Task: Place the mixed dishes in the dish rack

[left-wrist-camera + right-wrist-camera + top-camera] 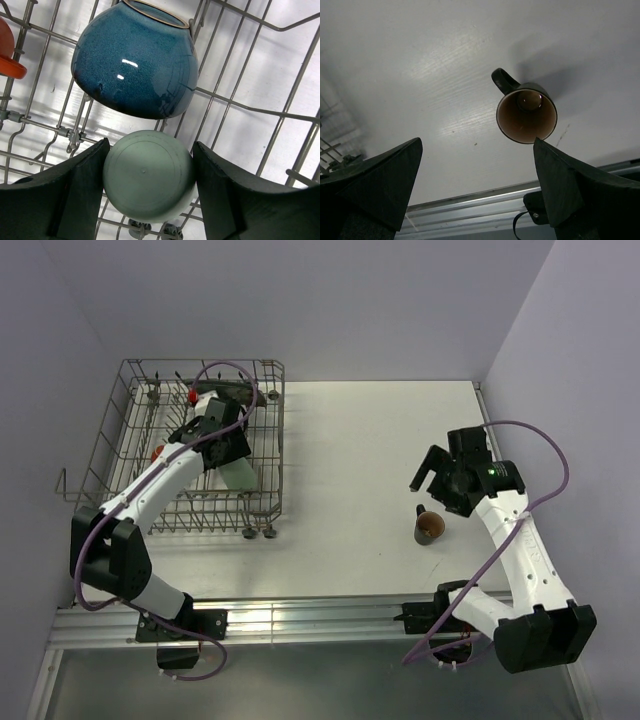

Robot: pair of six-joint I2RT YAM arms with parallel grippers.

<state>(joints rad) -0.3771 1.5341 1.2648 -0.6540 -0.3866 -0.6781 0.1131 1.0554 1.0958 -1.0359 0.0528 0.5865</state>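
My left end effector (150,147) opens around the pale green mug (148,175) inside the dish rack (110,445), beside the blue bowl (135,60) and orange-red cup (7,55). My right end effector (477,142) stands wide above the brown cup (526,114), which waits on the table (350,460).

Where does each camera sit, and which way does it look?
Top external: above and behind, looking down on table, dish rack, left arm, right arm.
Left wrist: on left arm, facing down into rack; left tool opens around pale green mug beside blue bowl.
Right wrist: on right arm, facing down at small brown cup; open right tool.
Shared: top and right wrist both show the cup.
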